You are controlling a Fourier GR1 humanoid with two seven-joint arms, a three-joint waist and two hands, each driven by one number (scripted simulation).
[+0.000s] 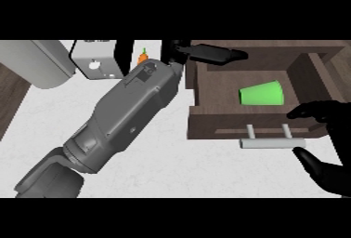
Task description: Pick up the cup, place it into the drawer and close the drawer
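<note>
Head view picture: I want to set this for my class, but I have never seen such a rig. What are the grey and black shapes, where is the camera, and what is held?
The camera sits at the robot's head, looking steeply down at a white counter. The big grey shape is the robot's left forearm; its black left robot hand reaches over the back edge of an open wooden drawer. A green cup lies on its side inside the drawer, held by nothing. The right robot hand is open beside the drawer's pale handle. At the back stand a white box and a small orange item.
</note>
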